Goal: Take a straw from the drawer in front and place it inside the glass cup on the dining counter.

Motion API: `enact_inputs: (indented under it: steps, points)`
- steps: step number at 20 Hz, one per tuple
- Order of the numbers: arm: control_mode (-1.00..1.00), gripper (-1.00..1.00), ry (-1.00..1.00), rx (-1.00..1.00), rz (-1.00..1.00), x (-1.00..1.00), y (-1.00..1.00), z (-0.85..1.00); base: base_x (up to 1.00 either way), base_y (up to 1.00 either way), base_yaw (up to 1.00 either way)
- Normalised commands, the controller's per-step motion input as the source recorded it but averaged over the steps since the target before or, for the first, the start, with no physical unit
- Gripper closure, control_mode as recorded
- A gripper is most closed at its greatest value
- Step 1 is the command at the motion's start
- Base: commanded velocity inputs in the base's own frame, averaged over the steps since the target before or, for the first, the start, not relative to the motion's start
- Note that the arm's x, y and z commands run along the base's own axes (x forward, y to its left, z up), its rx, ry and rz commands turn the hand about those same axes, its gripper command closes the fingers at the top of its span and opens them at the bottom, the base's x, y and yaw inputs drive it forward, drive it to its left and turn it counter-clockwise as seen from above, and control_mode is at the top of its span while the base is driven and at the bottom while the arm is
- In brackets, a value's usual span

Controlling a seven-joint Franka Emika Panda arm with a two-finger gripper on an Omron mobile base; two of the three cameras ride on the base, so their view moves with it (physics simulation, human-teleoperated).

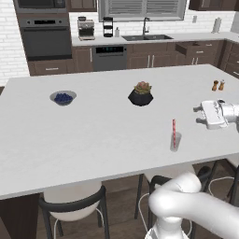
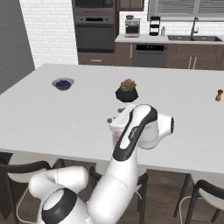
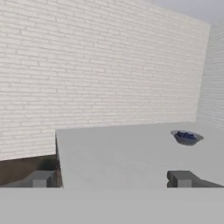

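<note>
The thin, light straw [image 1: 174, 131] already stands in the breakable glass cup [image 1: 175, 142], and the gripper [image 1: 200, 115] sits nearby, spread wide and holding nothing.

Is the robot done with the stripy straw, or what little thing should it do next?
It looks done. The straw already stands in the glass cup on the dining counter, and the gripper is open, beside the cup and holding nothing. So the next small move is probably just to pull the hand back a little, without bumping the cup.
</note>
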Motion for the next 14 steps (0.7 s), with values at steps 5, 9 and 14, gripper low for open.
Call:
enact_inputs:
  steps: [5,9,14]
  points:
    - [-1.0,-1.0,0.0,-0.06,-0.03,-0.03,0.42,0.22,0.0,0.0,0.0]
    - [-1.0,-1.0,0.02,-0.09,-0.03,0.0,0.57,0.31,0.0,0.0,0.0]
    - [-1.0,-1.0,0.07,-0.11,-0.03,0.0,0.64,0.27,0.0,0.0,0.0]
